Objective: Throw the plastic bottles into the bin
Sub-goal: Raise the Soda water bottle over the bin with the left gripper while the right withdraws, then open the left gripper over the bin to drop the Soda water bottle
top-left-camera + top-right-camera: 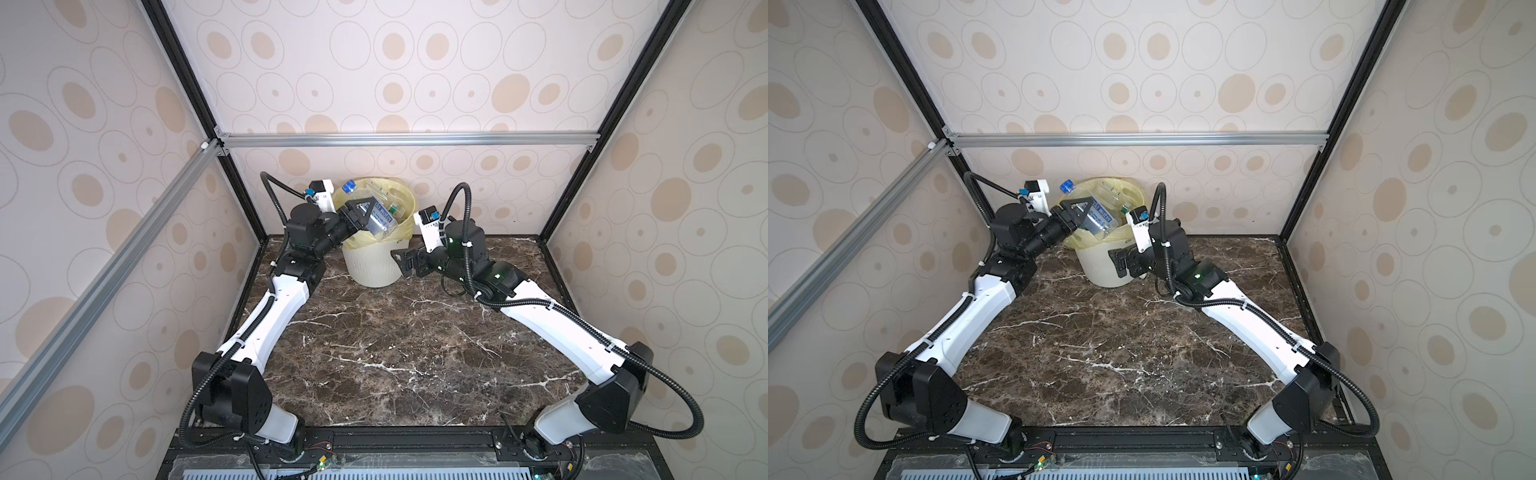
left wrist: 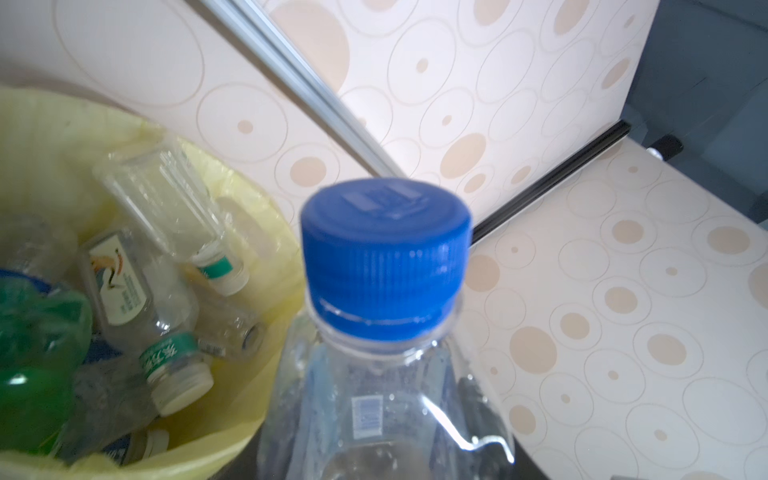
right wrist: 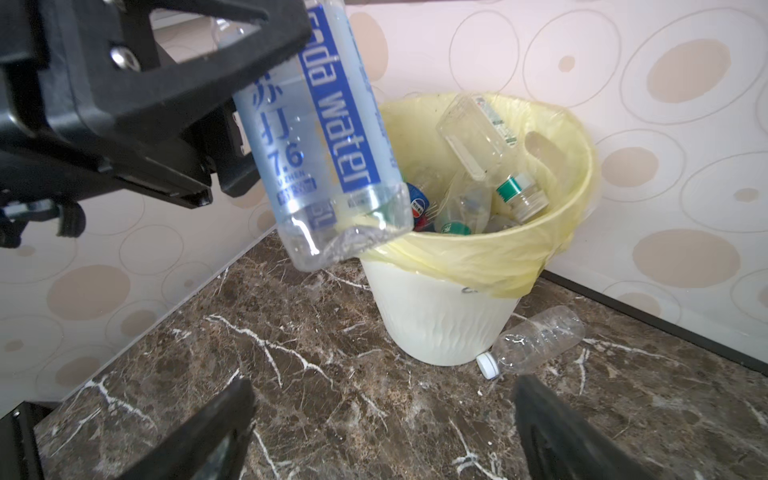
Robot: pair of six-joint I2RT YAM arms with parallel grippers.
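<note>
Over the bin (image 1: 370, 270), upper middle of both top views, a blue-label bottle (image 1: 381, 218) is gripped by the left hand (image 1: 365, 215). The right hand (image 1: 402, 262) is spread wide. A clear bottle (image 3: 536, 338) is seen beside the bin.

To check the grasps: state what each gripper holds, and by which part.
Left gripper clamps the blue-capped soda water bottle across its labelled body; right gripper is open and empty.
</note>
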